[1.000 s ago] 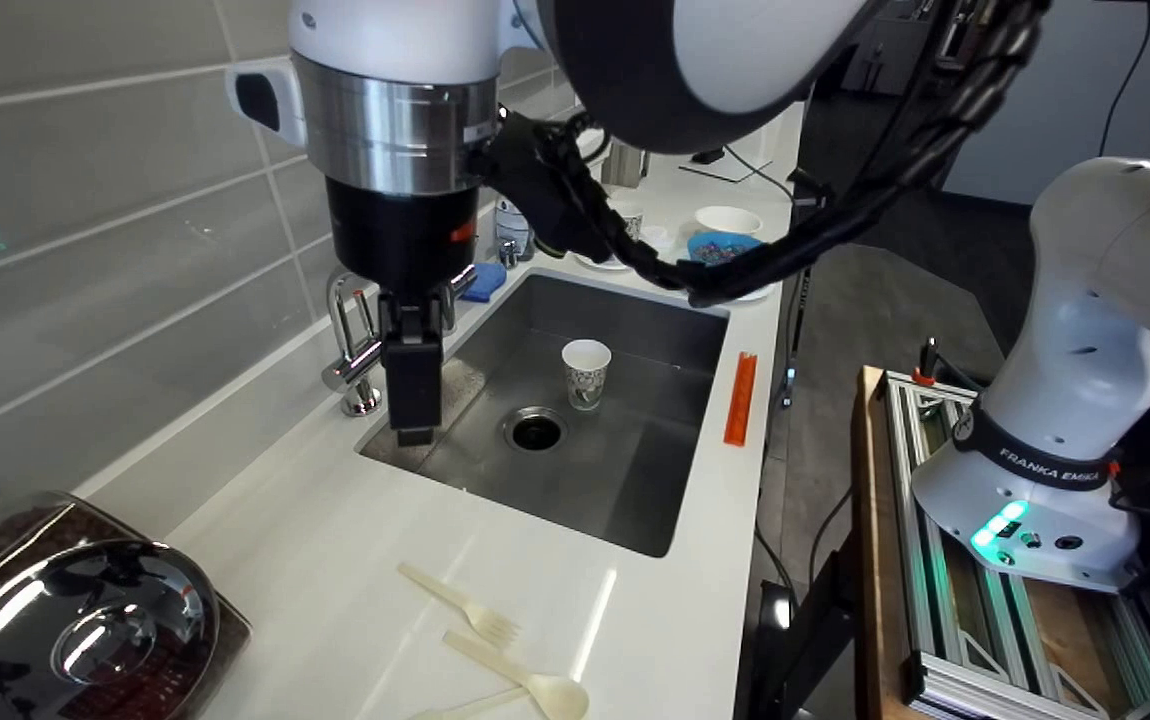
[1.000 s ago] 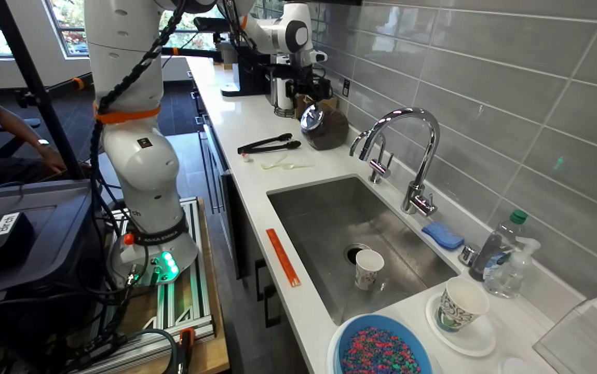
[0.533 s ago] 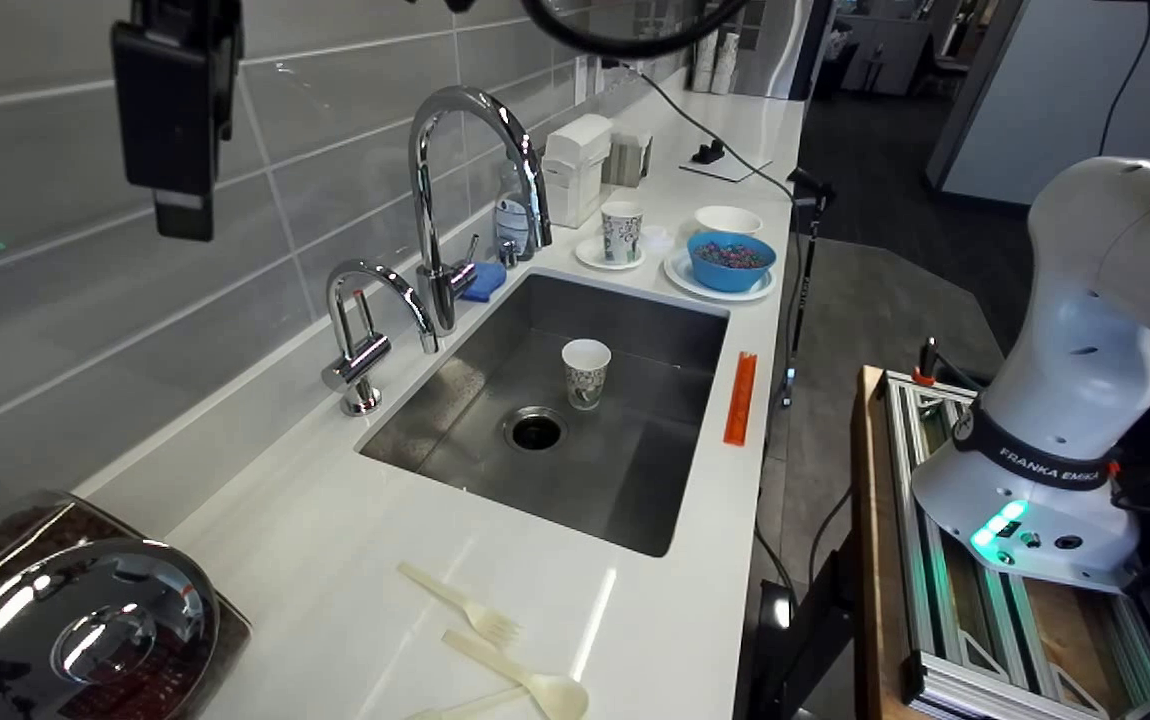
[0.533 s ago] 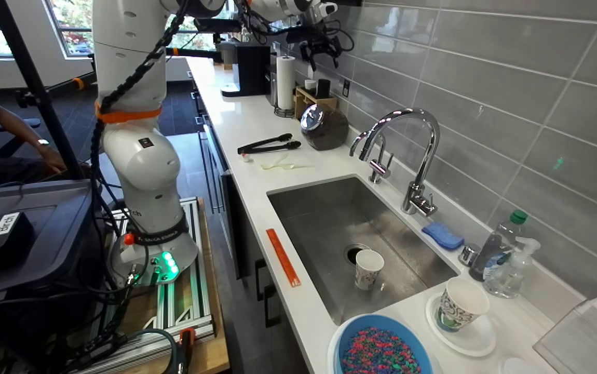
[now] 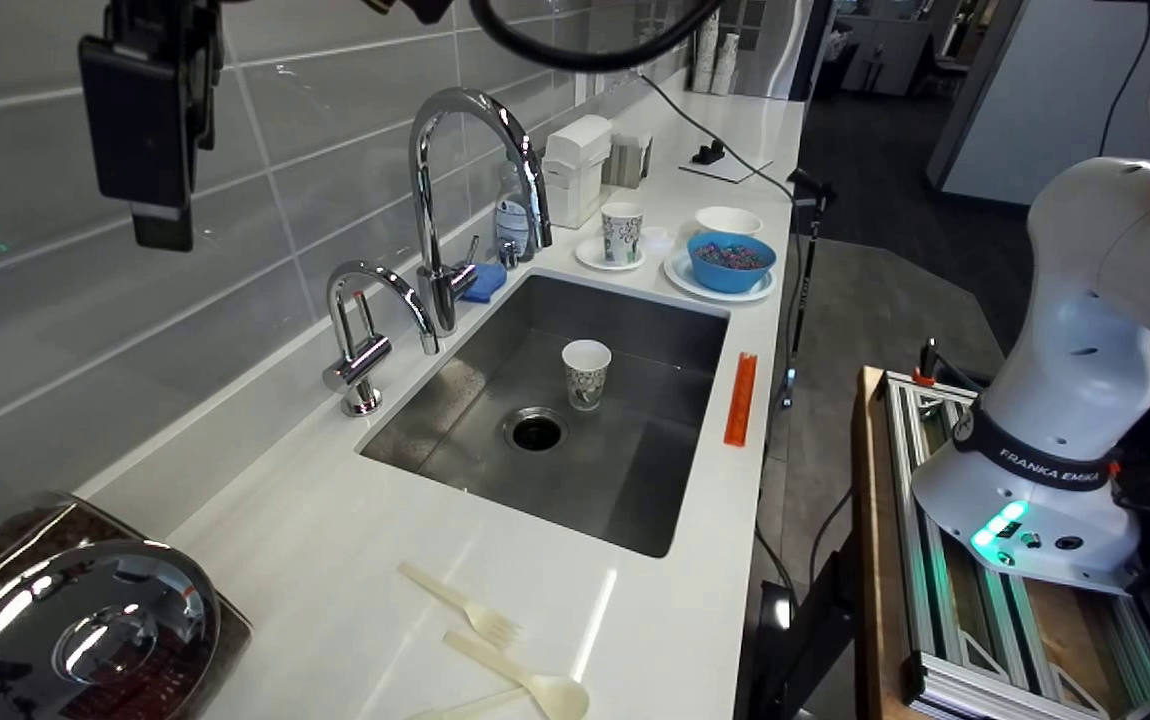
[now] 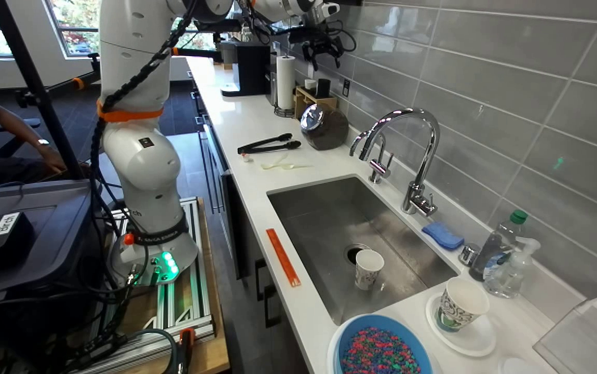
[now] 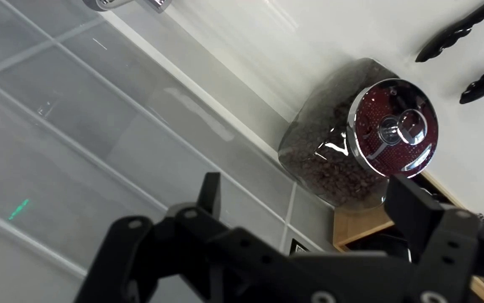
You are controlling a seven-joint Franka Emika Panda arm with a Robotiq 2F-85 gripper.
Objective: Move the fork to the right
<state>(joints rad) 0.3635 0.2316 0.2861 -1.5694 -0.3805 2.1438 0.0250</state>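
The pale cream-yellow fork (image 5: pixel 460 605) lies flat on the white counter on the near side of the sink in an exterior view, tines toward the aisle edge. A matching spoon (image 5: pixel 525 680) lies just beside it, over another pale handle. These pale utensils (image 6: pixel 277 165) look small and thin in an exterior view. My gripper (image 7: pixel 307 191) is open and empty in the wrist view, its fingers wide apart. It hangs high near the tiled wall, above and away from the fork, in both exterior views (image 6: pixel 325 61). The fork is out of view in the wrist view.
A bean jar (image 7: pixel 339 139) with a shiny lid stands by the wall below the gripper. Black tongs (image 6: pixel 270 144) lie near the utensils. The sink (image 5: pixel 615 480) holds a paper cup (image 5: pixel 586 373). Chrome taps (image 5: pixel 480 110) rise along the wall. An orange strip (image 5: pixel 740 398) lies on the counter edge.
My arm has risen from in front of the sink to high up by the wall. Over the last half second it has shifted only slightly. The fork and spoon have not moved.
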